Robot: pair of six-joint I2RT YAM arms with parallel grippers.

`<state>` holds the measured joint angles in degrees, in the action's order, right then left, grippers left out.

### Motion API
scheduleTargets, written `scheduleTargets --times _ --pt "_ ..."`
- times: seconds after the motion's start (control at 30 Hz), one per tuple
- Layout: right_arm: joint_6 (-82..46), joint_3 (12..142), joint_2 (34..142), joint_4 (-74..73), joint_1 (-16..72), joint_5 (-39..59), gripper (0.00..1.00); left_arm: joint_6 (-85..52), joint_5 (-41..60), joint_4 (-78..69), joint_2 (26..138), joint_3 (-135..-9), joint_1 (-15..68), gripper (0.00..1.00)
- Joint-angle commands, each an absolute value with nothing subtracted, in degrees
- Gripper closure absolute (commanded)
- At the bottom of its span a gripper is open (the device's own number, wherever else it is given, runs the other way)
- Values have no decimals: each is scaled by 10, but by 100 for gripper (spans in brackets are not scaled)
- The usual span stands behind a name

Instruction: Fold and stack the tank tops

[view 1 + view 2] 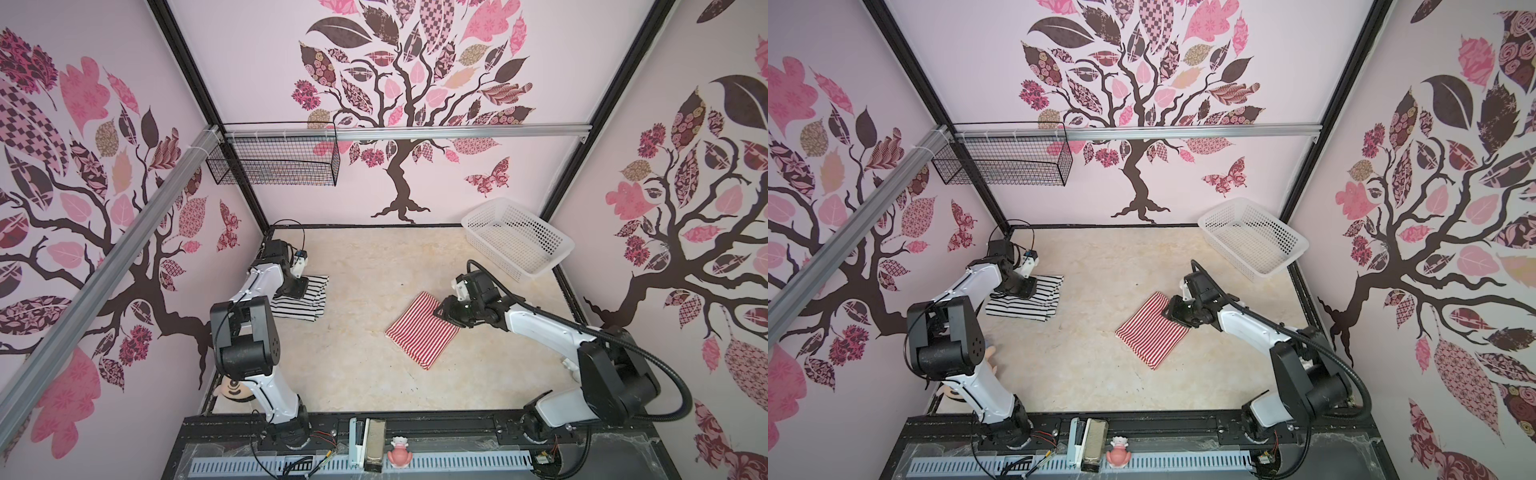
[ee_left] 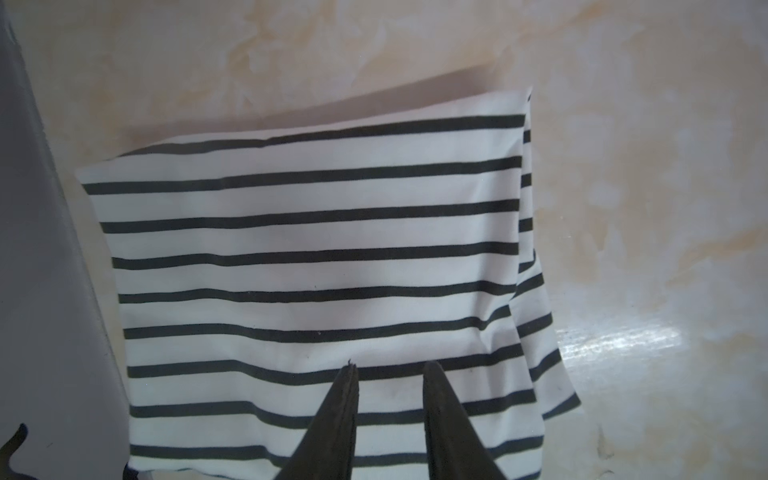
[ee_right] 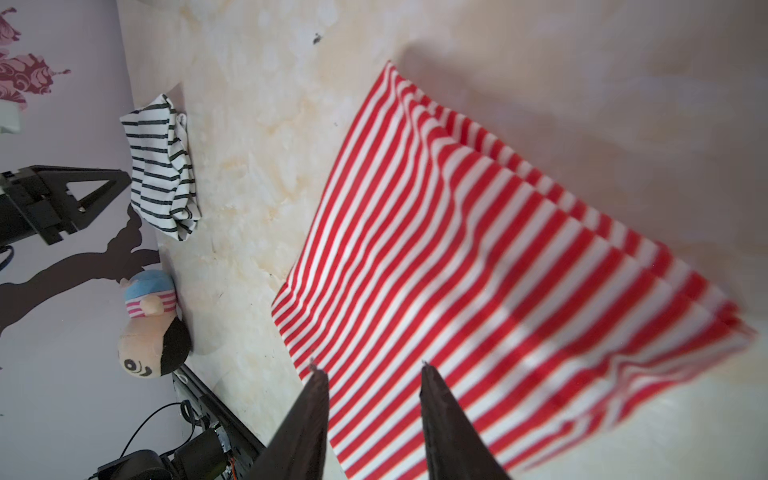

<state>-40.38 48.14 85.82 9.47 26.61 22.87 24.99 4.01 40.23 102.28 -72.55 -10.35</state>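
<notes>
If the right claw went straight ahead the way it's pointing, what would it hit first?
Most likely the red-striped top: the right claw points down at it, jaws apart, near its edge. How close it is remains unclear.

Even, soft lighting throughout; glare on the tabletop in the left wrist view; red-and-white top blurred nearest the right wrist lens.

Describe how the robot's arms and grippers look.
Both the left arm and right arm have white link shells and black joint housings. The left gripper and right gripper have dark, tapered, pointed fingers. A thick black ribbed hose runs along the right arm.
</notes>
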Motion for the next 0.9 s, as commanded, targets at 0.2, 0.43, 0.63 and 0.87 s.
scheduleTargets --times 0.2,0.43,0.63,0.87 --pt "-424 556 999 55 269 233 62 270 85 452 1121 -733 -95 70" --pt "-435 549 1029 123 262 134 63 252 93 451 1122 -704 -25 70" --pt "-468 429 953 120 199 96 62 195 150 470 1117 -720 82 70" --pt "-504 326 813 167 164 31 60 115 217 485 1163 -808 216 69"
